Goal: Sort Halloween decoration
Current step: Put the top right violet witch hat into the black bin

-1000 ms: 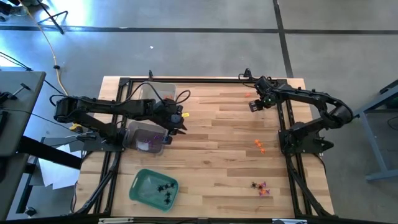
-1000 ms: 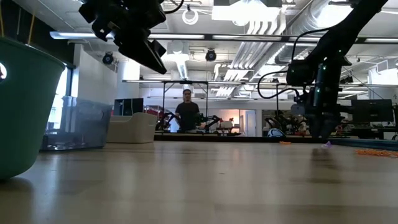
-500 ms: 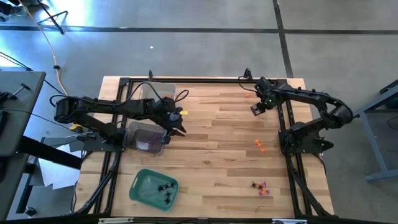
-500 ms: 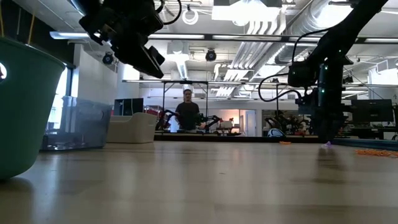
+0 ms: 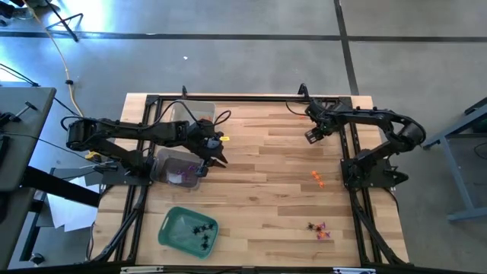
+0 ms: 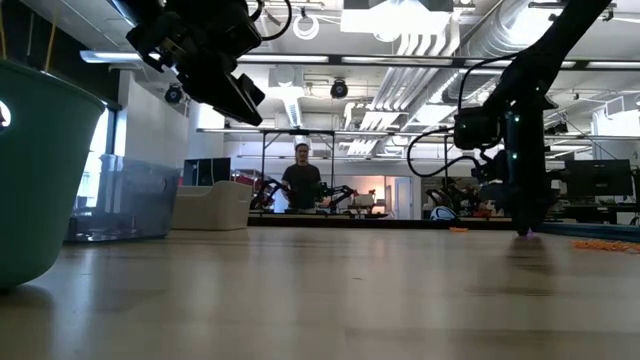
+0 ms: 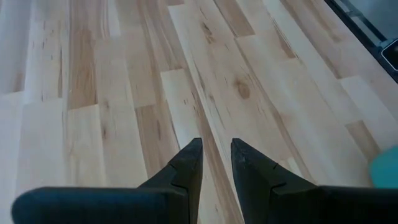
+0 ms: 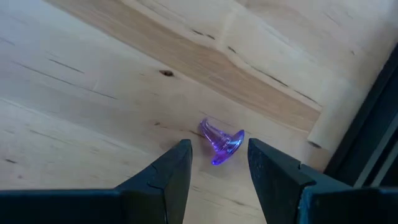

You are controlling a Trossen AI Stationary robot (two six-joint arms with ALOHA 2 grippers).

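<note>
While the left gripper [image 5: 219,158] hangs beside the clear tray [image 5: 179,167], fingers narrowly parted, the right gripper [image 8: 216,163] — fingers apart — brackets a purple trinket [image 8: 221,140].

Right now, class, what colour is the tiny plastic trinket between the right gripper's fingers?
Translucent purple: the tiny plastic trinket shows best in the right wrist view.

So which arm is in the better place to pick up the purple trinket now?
The right. Its gripper is open, with the purple trinket just ahead of the fingertips on the wood. The left gripper hovers beside the clear tray, far across the table.
</note>
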